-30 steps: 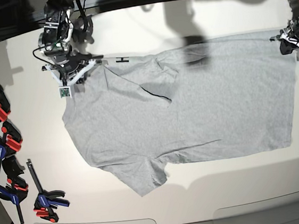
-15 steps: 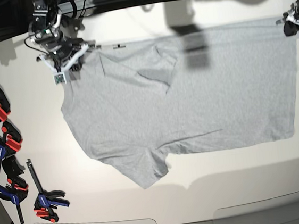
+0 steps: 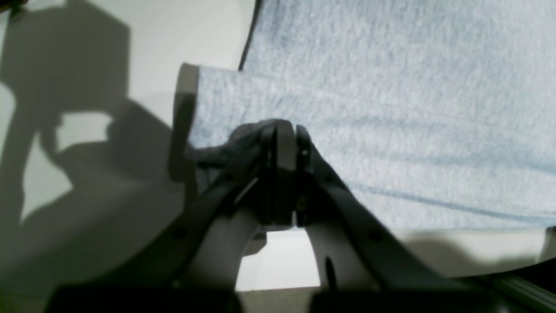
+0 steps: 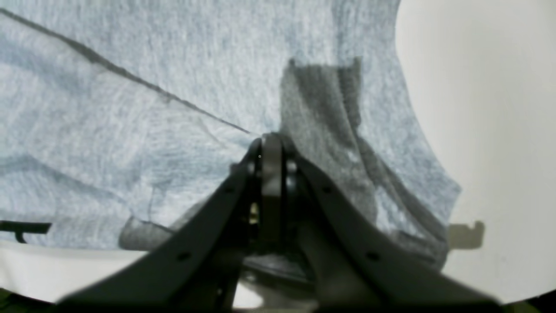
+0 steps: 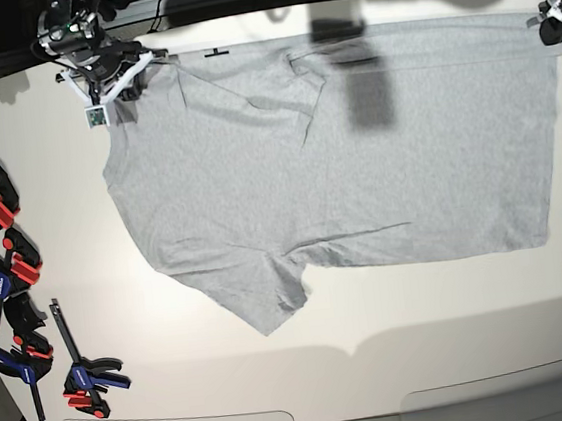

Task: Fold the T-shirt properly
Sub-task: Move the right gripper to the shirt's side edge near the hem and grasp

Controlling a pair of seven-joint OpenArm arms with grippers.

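Note:
The light heather-grey T-shirt (image 5: 357, 172) lies spread on the white table (image 5: 393, 319), plain side up; no lettering shows. One sleeve is folded over the body near the top (image 5: 289, 94), the other sticks out at the bottom left (image 5: 266, 308). My right gripper (image 5: 140, 66), at the base view's top left, is shut on the T-shirt's shoulder edge (image 4: 321, 113), its tip (image 4: 271, 143) pinching bunched cloth. My left gripper (image 5: 548, 27), at the top right, is shut on the T-shirt's hem corner (image 3: 226, 108), its tip (image 3: 284, 130) clamped on the cloth.
Several blue, red and black spring clamps (image 5: 11, 269) lie along the table's left edge. A small black mark on the T-shirt shows near the collar (image 5: 216, 51). Arm shadows fall across the T-shirt's upper middle (image 5: 364, 86). The table's front edge (image 5: 332, 406) runs along the bottom.
Both grippers have moved toward the table's far edge, dragging the T-shirt's top edge with them. The T-shirt is now stretched flatter, and its whole body has shifted away from the front.

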